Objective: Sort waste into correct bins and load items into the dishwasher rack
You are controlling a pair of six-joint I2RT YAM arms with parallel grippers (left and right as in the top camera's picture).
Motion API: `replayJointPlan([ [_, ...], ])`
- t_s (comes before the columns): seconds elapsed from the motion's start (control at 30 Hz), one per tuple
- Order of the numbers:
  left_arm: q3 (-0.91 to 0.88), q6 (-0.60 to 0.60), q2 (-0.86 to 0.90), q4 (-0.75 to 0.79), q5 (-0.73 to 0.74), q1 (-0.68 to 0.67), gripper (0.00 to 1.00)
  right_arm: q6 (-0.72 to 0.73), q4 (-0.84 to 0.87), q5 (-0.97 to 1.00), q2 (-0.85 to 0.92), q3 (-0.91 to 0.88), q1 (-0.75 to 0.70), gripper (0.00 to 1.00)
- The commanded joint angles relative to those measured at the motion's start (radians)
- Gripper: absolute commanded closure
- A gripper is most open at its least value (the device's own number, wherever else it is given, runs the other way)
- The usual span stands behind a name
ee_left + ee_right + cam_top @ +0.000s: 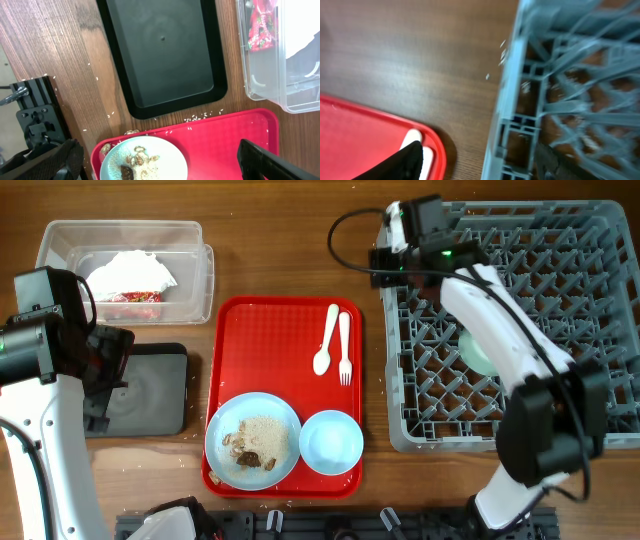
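Note:
A pale blue plate [253, 440] with beige food scraps [262, 442] sits on the red tray [285, 330], beside a pale blue bowl [331, 442], a white spoon [326, 340] and a fork [345, 348]. A white napkin [130, 272] and red wrappers [130, 298] lie in the clear tub [60, 235]. The black tray [155, 395] is empty. A mint-green bowl [475, 352] lies in the grey rack [600, 240]. My left gripper [100, 395] is open over the black tray's edge; its wrist view shows the plate [165, 155]. My right gripper [385, 260] is open and empty at the rack's far left corner. The yellow cup is out of view.
Rice grains [200, 117] lie scattered on the wood between the black tray [165, 55] and the red tray [225, 140]. The clear tub [265, 95] stands close beside the black tray. The right wrist view shows the rack wall [560, 90] and the red tray's corner [360, 130].

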Motion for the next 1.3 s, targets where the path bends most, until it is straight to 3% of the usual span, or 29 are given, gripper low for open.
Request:
replayJointPlan([
  [0.0, -0.003, -0.016, -0.005, -0.002, -0.017, 0.004, 0.00, 0.059, -0.018, 0.138, -0.119, 0.031, -0.025, 0.06],
  [0.13, -0.003, -0.016, -0.005, -0.002, -0.017, 0.004, 0.00, 0.035, -0.035, 0.145, -0.146, 0.031, -0.089, 0.02],
  [0.23, -0.003, -0.016, -0.005, -0.002, -0.017, 0.004, 0.00, -0.124, -0.111, 0.150, -0.144, 0.031, -0.183, 0.01],
  [0.37, -0.003, -0.016, -0.005, -0.002, -0.017, 0.004, 0.00, -0.211, -0.242, 0.209, -0.139, 0.030, -0.255, 0.01],
  [0.8, -0.003, -0.016, -0.005, -0.002, -0.017, 0.004, 0.00, -0.441, -0.237, 0.049, -0.033, -0.031, -0.252, 0.00],
  [1.17, -0.003, -0.016, -0.005, -0.002, -0.017, 0.004, 0.00, -0.459, -0.217, 0.108, 0.044, -0.031, -0.252, 0.01],
  [1.27, -0.003, -0.016, -0.005, -0.002, -0.017, 0.004, 0.00, -0.453, -0.192, 0.111, 0.045, -0.031, -0.252, 0.07],
])
